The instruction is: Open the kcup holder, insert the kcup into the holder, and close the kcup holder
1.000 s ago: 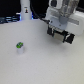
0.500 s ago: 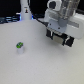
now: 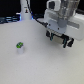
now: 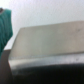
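Observation:
The kcup (image 3: pixel 20 45), a tiny white pod with a green top, stands on the white table (image 3: pixel 35 62) at the exterior view's left. My gripper (image 3: pixel 59 39) hangs from the white arm at the exterior view's upper right, well away from the kcup. Its dark fingers (image 3: pixel 49 35) stand apart with nothing between them. The kcup holder does not show in the exterior view; the arm covers that spot. In the wrist view a blurred grey boxy top and its darker front face (image 4: pixel 47 47) fill the picture; this looks like the kcup holder, close below the wrist.
A tall white post (image 3: pixel 25 7) stands at the back of the exterior view's left, with dark clutter (image 3: pixel 9 19) along the table's far edge. A teal patch (image 4: pixel 4 27) shows beside the box in the wrist view.
The gripper has come down and a little toward the exterior view's left. The kcup has not moved.

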You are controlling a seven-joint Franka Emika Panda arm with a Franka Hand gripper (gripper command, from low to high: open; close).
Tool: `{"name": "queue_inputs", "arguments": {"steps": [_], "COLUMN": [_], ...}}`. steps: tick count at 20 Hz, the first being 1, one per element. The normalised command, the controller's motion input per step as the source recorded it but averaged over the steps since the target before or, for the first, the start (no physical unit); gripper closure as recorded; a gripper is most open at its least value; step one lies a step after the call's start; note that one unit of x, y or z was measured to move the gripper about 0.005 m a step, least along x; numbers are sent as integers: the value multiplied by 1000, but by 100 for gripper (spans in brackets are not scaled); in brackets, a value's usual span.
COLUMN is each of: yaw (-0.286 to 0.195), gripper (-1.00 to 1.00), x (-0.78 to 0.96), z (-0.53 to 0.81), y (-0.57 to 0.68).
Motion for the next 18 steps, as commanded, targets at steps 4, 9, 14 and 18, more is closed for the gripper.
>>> {"name": "queue_inputs", "arguments": {"steps": [4, 9, 14, 18], "yaw": [-167, -195, -225, -244], "gripper": [-100, -100, -100, -100], "x": [78, 52, -57, -215], "z": [413, 354, 251, 201], "y": [-443, -544, -579, -426]}}
